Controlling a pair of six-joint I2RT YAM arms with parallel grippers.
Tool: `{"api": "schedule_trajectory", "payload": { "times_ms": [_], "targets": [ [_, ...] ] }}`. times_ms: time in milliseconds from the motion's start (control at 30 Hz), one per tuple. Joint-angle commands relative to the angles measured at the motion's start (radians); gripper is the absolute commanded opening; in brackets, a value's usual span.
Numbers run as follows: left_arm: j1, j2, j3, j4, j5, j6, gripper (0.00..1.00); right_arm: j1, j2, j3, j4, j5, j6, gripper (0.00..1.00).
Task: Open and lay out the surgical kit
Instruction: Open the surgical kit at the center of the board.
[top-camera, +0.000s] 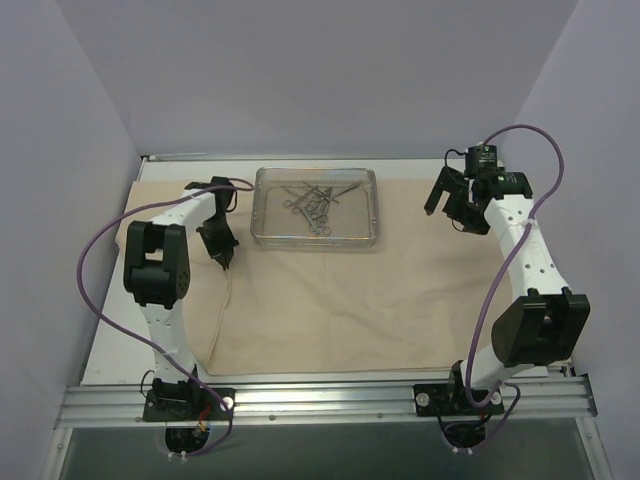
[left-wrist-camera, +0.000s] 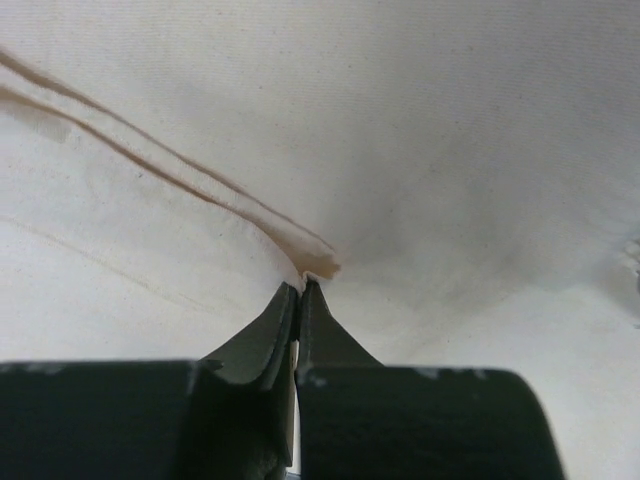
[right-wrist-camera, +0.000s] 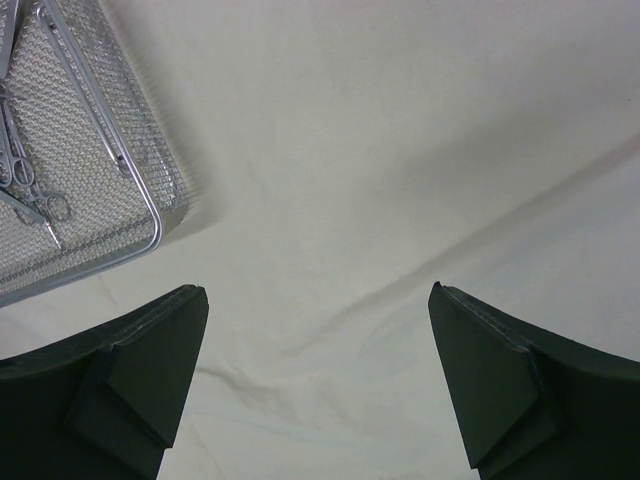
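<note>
The beige cloth wrap lies spread open on the table. The silver wire-mesh tray stands on its far middle part, with several steel ring-handled scissors and forceps lying inside. My left gripper is left of the tray and shut on a pinched fold of the cloth; a raised crease runs away from the pinch. My right gripper is open and empty, held above the cloth to the right of the tray. Its view shows bare cloth and a tray corner with instruments.
White walls close in the left, back and right sides. The cloth's left edge lies near the left wall. The aluminium rail with both arm bases runs along the near edge. Purple cables loop beside each arm.
</note>
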Motion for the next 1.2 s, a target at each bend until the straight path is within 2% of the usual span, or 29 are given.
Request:
{"api": "schedule_trajectory", "payload": {
  "times_ms": [0, 133, 167, 233, 267, 300, 333, 400, 433, 533, 600, 800, 867, 933, 1000, 1067, 1167],
  "targets": [
    [0.024, -0.129, 0.009, -0.052, -0.050, 0.011, 0.02, 0.031, 0.028, 0.076, -0.011, -0.021, -0.040, 1.00],
    [0.096, -0.356, -0.053, -0.163, -0.161, -0.001, 0.02, 0.152, 0.145, 0.193, 0.006, -0.077, -0.036, 1.00],
    [0.120, -0.479, -0.089, -0.198, -0.174, -0.001, 0.02, 0.208, 0.167, 0.217, 0.007, -0.098, -0.029, 1.00],
    [0.215, -0.606, -0.120, -0.247, -0.204, -0.013, 0.02, 0.275, 0.219, 0.283, 0.012, -0.118, -0.031, 1.00],
    [0.243, -0.734, -0.149, -0.291, -0.238, -0.019, 0.04, 0.336, 0.229, 0.314, 0.016, -0.118, -0.034, 1.00],
    [0.312, -0.793, -0.165, -0.309, -0.244, -0.007, 0.13, 0.364, 0.245, 0.320, 0.019, -0.124, -0.032, 1.00],
    [0.346, -0.853, -0.177, -0.319, -0.255, -0.002, 0.43, 0.387, 0.252, 0.324, 0.027, -0.134, -0.026, 1.00],
    [0.371, -0.956, -0.180, -0.405, -0.390, -0.031, 0.66, 0.446, 0.258, 0.321, 0.050, -0.182, -0.002, 1.00],
    [0.374, -0.965, -0.174, -0.425, -0.424, -0.041, 0.73, 0.463, 0.256, 0.313, 0.058, -0.190, 0.004, 1.00],
    [0.384, -0.965, -0.101, -0.483, -0.479, -0.070, 0.70, 0.496, 0.223, 0.267, 0.072, -0.208, 0.024, 1.00],
    [0.389, -0.945, -0.053, -0.531, -0.498, -0.107, 0.75, 0.499, 0.198, 0.244, 0.069, -0.216, 0.020, 1.00],
    [0.372, -0.846, 0.047, -0.465, -0.441, -0.095, 0.76, 0.491, 0.143, 0.199, 0.055, -0.158, -0.014, 1.00],
    [0.361, -0.783, 0.032, -0.393, -0.358, -0.061, 0.75, 0.488, 0.143, 0.195, 0.043, -0.141, -0.028, 1.00],
    [0.363, -0.679, 0.005, -0.358, -0.196, -0.015, 0.76, 0.485, 0.152, 0.199, 0.041, -0.138, -0.032, 1.00],
    [0.361, -0.608, -0.016, -0.394, -0.180, -0.071, 0.78, 0.483, 0.167, 0.224, 0.033, -0.138, -0.035, 1.00],
    [0.374, -0.586, -0.074, -0.346, -0.143, -0.082, 0.79, 0.474, 0.181, 0.242, 0.029, -0.141, -0.035, 1.00],
    [0.389, -0.585, -0.128, -0.295, -0.174, -0.064, 0.79, 0.467, 0.201, 0.264, 0.032, -0.154, -0.035, 1.00]
  ]
}}
